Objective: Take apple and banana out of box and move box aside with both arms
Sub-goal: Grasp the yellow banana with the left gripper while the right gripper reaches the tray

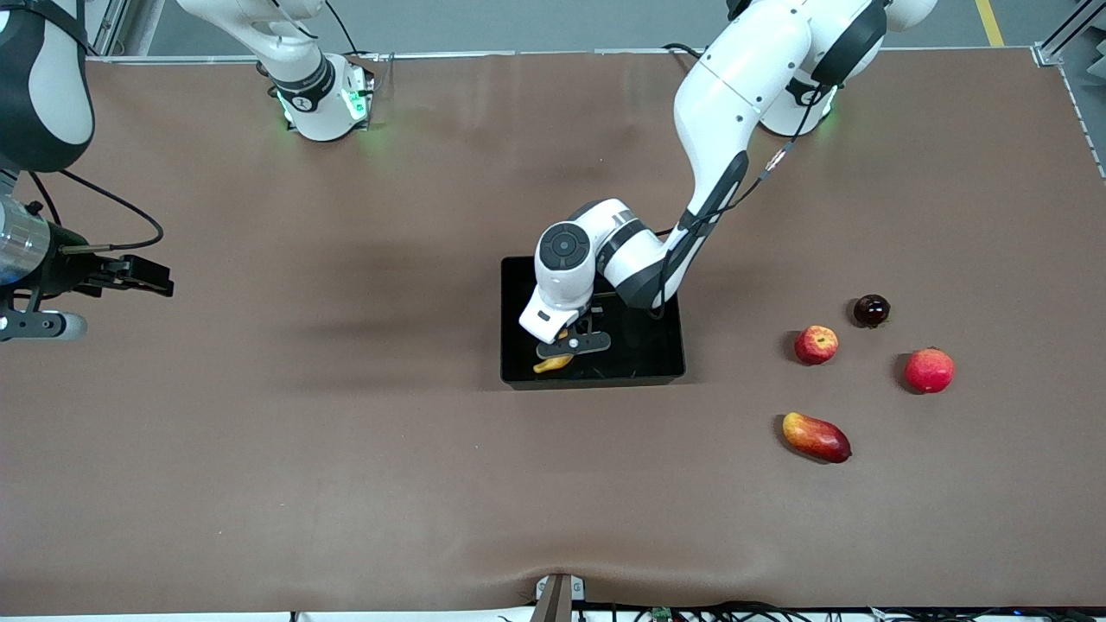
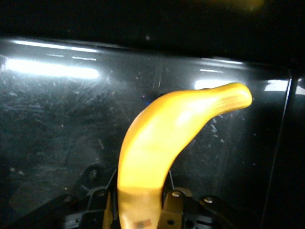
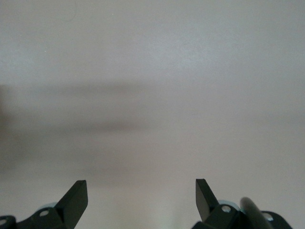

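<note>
The yellow banana [image 1: 553, 364] is in my left gripper [image 1: 566, 341], which is shut on it low inside the black box [image 1: 657, 377] at the middle of the table. In the left wrist view the banana [image 2: 162, 138] curves out from between the jaws of the left gripper [image 2: 140, 210] over the box's scratched floor [image 2: 57, 119]. The small red apple [image 1: 816, 345] with yellowish patches lies on the table toward the left arm's end. My right gripper [image 1: 160, 281] is open and empty over the right arm's end of the table; its wrist view shows only the gripper [image 3: 141, 195] above bare table.
A red-yellow mango [image 1: 816, 437] lies nearer the front camera than the apple. A larger red round fruit [image 1: 929, 370] and a dark round fruit [image 1: 871, 310] lie beside the apple. The table has a smooth brown top.
</note>
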{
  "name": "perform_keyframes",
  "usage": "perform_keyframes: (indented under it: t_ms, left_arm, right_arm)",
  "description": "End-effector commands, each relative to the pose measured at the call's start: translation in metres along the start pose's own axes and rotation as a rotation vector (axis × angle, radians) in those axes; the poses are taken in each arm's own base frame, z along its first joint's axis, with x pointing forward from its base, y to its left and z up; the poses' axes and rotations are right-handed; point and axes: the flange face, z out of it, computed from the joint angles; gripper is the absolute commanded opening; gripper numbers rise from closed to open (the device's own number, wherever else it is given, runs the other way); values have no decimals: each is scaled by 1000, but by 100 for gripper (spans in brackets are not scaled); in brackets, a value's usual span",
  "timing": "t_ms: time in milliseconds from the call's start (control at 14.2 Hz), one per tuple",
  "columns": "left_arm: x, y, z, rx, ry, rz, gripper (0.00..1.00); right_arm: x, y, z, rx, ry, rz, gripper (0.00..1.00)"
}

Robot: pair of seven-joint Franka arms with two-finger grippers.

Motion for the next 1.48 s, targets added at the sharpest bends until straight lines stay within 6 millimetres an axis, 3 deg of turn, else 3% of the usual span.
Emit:
perform_keyframes:
  t_ms: [0,212,494,705,846,1058,1199,1411]
  left_arm:
    - [5,0,-24,55,52,38,0]
    - [16,-5,-71,89,52,41,0]
    - [30,-19,-148,77,88,29,0]
    - [62,-64,-201,101,68,24,0]
    - [98,-107,-229,56,56,-64,0]
    - [136,-164,-246,47,46,-101,0]
    - [152,-194,-243,65,30,-132,0]
    - [188,-263,-236,91,3,-196,0]
  right_arm:
    - [4,-12,-2,66,-1,14,100]
    - [6,-21,8,206,-34,45,100]
    - [4,-71,17,235,-90,175,100]
    - [1,-112,19,225,-94,145,100]
    - [7,-139,37,216,-95,160,100]
    - [3,-190,78,204,-83,122,100]
    - [-2,-224,105,198,-60,144,100]
    - [1,-272,153,177,-76,109,100]
